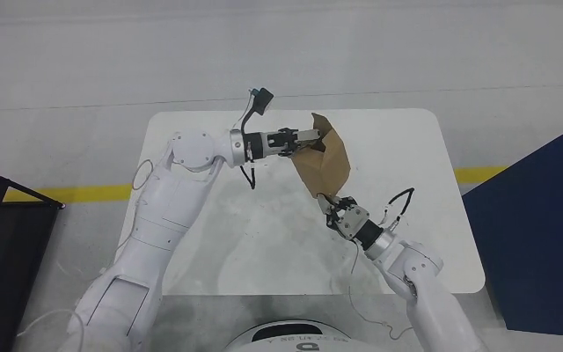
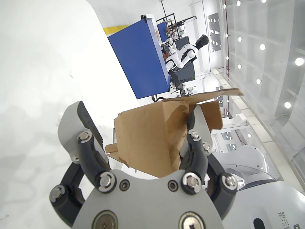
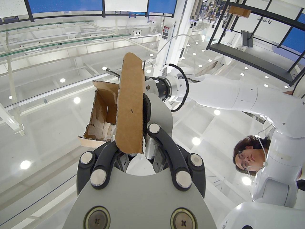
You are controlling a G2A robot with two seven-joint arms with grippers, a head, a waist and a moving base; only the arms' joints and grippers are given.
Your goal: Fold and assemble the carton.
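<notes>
A brown carton, partly folded with loose flaps, hangs above the white table between my two arms. My left gripper meets it from the left at its far end. In the left wrist view this gripper is open: one finger presses against a creased carton wall, the other finger stands apart from it. My right gripper comes from the near side and is shut on a long flap of the carton, whose open inside faces that camera.
The table's right edge lies close to a blue partition. A yellow line runs on the floor to the left, where a black frame stands. Bare table surface spreads under and in front of the carton.
</notes>
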